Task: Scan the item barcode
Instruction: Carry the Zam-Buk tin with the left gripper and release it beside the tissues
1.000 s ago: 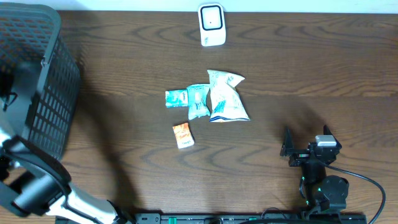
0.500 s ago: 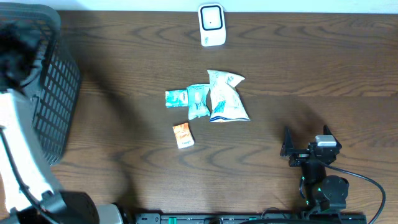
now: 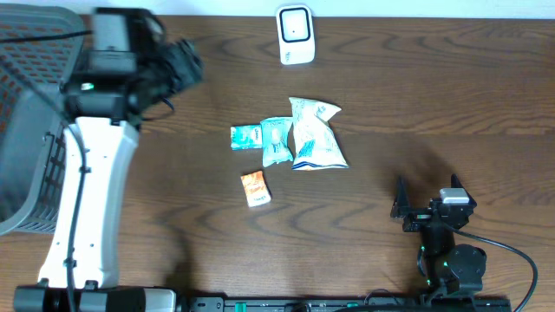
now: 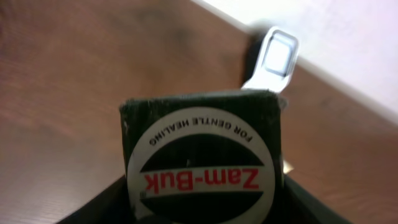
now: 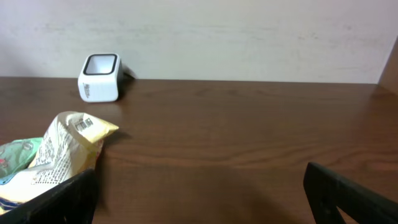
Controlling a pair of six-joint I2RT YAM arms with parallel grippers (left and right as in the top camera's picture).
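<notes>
The left pincer (image 3: 184, 68) hangs over the bench (image 3: 451, 95) at about 10 o'clock from the middle, clamped on a small dark Zam-Buk box (image 4: 202, 162). In the left wrist view the box fills the space between the fingers, its round label reading upside down; the picture is soft, so whether it is a carton or a tin is hard to say. The white scanner (image 3: 295, 35) stands at the bench's 12 o'clock edge. It is well apart from the box and lies at 1 o'clock beyond it in the left wrist view.

A grey mesh basket (image 3: 22, 173) sits at 9 o'clock, beside the left arm. Near the middle lie a white-and-blue snack bag (image 3: 314, 134) and, touching it, two teal packets (image 3: 260, 137), with an orange packet (image 3: 255, 187) just apart at their 6 o'clock.

The right pincer (image 3: 425, 201) rests low at 5 o'clock, its jaws wide apart and holding nothing, facing the bare far edge to the right of the scanner.
</notes>
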